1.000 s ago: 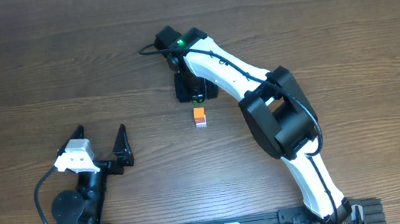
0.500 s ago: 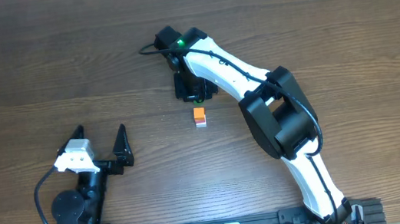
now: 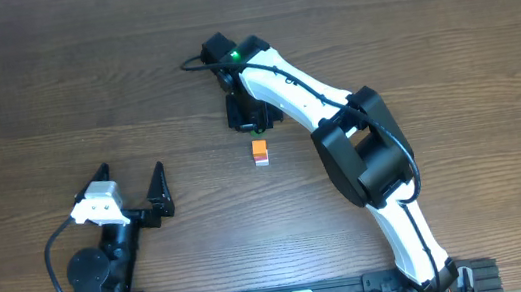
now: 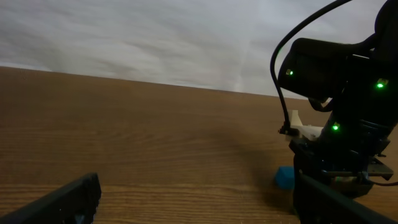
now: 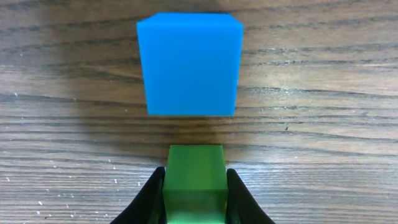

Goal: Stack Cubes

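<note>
My right gripper (image 5: pixel 194 180) is shut on a small green cube (image 5: pixel 194 163), held just beside a larger blue cube (image 5: pixel 189 62) that rests on the wooden table. From above, this gripper (image 3: pixel 250 117) sits past the table's middle. Nearer to the arms' bases stands an orange cube (image 3: pixel 259 147) on top of a white cube (image 3: pixel 261 160). My left gripper (image 3: pixel 131 175) is open at the near left with nothing between its fingers. The left wrist view catches the blue cube (image 4: pixel 285 177) beside the right arm's wrist (image 4: pixel 339 143).
The wooden table (image 3: pixel 447 31) stretches bare around the cubes. The right arm's links (image 3: pixel 361 143) cross the table's right half. A pale wall (image 4: pixel 155 37) rises behind the table's far edge.
The right gripper has closed on the green cube. The left arm has stayed still.
</note>
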